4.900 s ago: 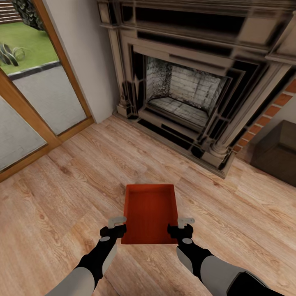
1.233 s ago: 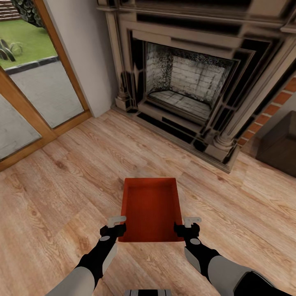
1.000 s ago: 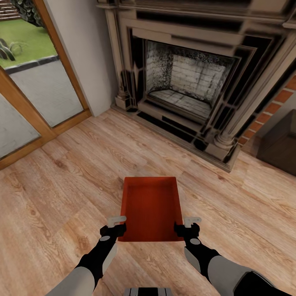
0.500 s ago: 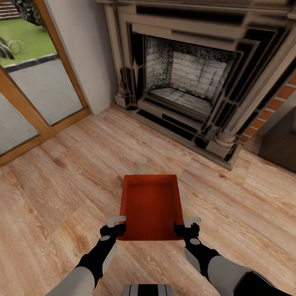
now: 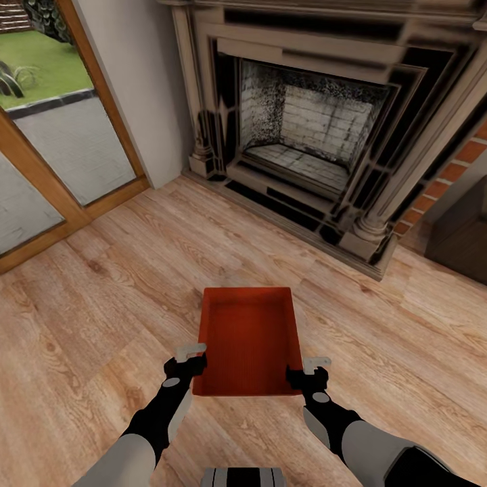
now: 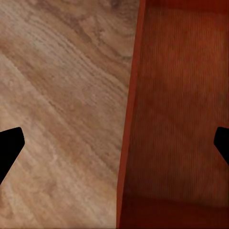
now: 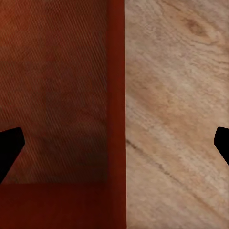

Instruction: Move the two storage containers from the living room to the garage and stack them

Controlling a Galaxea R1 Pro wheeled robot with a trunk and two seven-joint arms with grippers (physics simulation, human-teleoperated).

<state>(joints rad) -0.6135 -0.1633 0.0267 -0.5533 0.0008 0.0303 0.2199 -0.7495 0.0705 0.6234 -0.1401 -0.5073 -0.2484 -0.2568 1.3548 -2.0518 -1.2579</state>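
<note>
One orange-red storage container (image 5: 249,338) lies on the light wood plank floor of the living room, in front of the fireplace (image 5: 318,128), its open top facing up. My left gripper (image 5: 195,358) is at the container's near left corner and stands open, with the left wall (image 6: 126,119) between its dark fingertips (image 6: 9,148). My right gripper (image 5: 308,370) is at the near right corner, also open, astride the right wall (image 7: 117,95). Neither pair of fingers presses the wall.
A glass door with a wooden frame (image 5: 40,176) runs along the left, with grass and paving outside. A dark low cabinet (image 5: 467,237) stands at the right beside red brick (image 5: 467,152). Bare plank floor (image 5: 101,318) surrounds the container.
My left gripper has slid a little forward along the container's left wall. Over the last seconds the whole view drew slightly closer to the fireplace. The right gripper has stayed put.
</note>
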